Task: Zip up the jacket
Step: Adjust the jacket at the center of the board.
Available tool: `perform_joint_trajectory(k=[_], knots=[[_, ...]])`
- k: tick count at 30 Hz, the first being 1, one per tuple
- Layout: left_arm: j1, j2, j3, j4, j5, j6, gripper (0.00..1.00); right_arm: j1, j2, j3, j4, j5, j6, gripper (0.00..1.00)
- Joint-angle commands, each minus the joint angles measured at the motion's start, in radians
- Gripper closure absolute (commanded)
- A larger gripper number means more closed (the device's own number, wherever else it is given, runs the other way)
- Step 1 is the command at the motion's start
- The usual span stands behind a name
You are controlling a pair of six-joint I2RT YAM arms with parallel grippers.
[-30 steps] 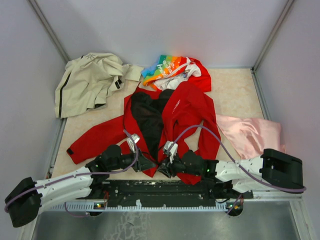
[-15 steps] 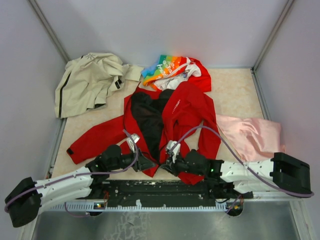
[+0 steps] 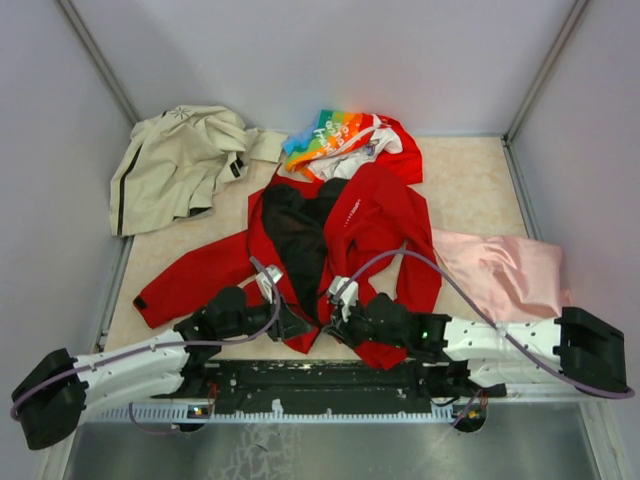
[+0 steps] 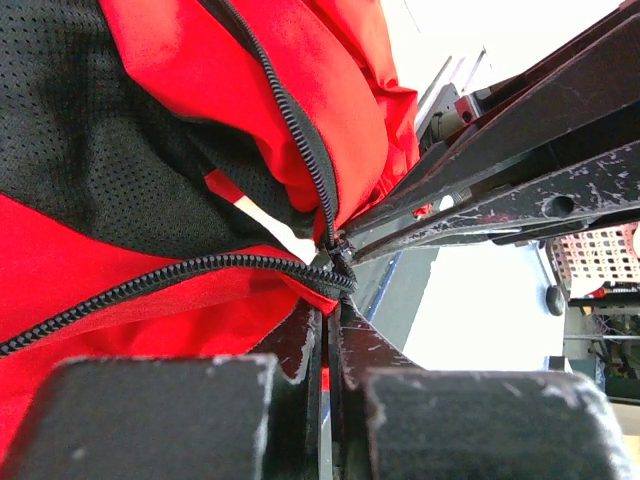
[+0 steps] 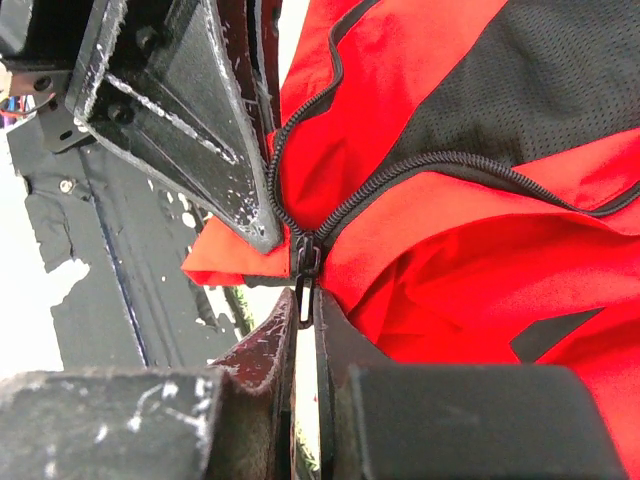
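Lying low, left pincer (image 4: 327,310) clamps jacket (image 3: 375,215) hem — right pincer (image 5: 305,312) pinches zipper pull (image 5: 303,278).

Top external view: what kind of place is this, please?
Probably a robot lab work cell, not a home: plain grey walls enclose a beige table, the left arm and right arm are bolted at its near edge, and the red jacket and a beige jacket lie spread out.

Soft, even overhead light, faint shadows in the top view. Wrist views burn out white behind; the large bright red jacket (image 4: 170,70) is sharp, the nearest foreground blurred.
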Motion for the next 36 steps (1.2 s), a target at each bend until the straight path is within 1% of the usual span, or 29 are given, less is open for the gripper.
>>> perform_joint_trajectory(k=[1,5,9,13,14,18,20,22,26,30,36], knots=[[-0.003,0.035,0.035,-0.015,0.032,0.029,1.0,-0.006,-0.04,0.11,-0.047,0.062,-0.022,1.0],[-0.004,0.074,0.052,-0.024,0.061,0.04,1.0,-0.006,-0.018,0.173,-0.112,0.089,-0.027,1.0],[-0.003,0.09,0.06,-0.052,0.052,0.046,1.0,-0.005,0.009,0.23,-0.176,0.1,-0.026,1.0],[-0.003,0.077,0.055,-0.041,0.055,0.04,1.0,-0.006,0.023,0.231,-0.174,0.087,-0.038,1.0],[-0.003,0.071,0.053,-0.038,0.056,0.038,1.0,-0.006,0.024,0.224,-0.165,0.071,-0.049,0.99],[-0.004,0.059,0.052,-0.034,0.053,0.034,1.0,0.008,0.024,0.168,-0.117,0.016,-0.114,0.84],[-0.004,0.056,0.051,-0.031,0.05,0.029,1.0,0.037,0.022,0.143,-0.102,0.02,-0.16,0.74],[-0.004,0.057,0.047,-0.026,0.045,0.026,1.0,0.077,0.015,0.119,-0.077,0.052,-0.215,0.69],[-0.003,0.058,0.043,-0.011,0.043,0.018,1.0,0.122,0.004,0.056,0.008,0.094,-0.293,0.66],[-0.003,0.061,0.044,-0.007,0.045,0.014,1.0,0.196,0.019,-0.017,0.139,0.193,-0.392,0.64],[-0.003,0.068,0.039,0.012,0.048,0.006,1.0,0.217,0.124,-0.048,0.255,0.284,-0.408,0.63]])
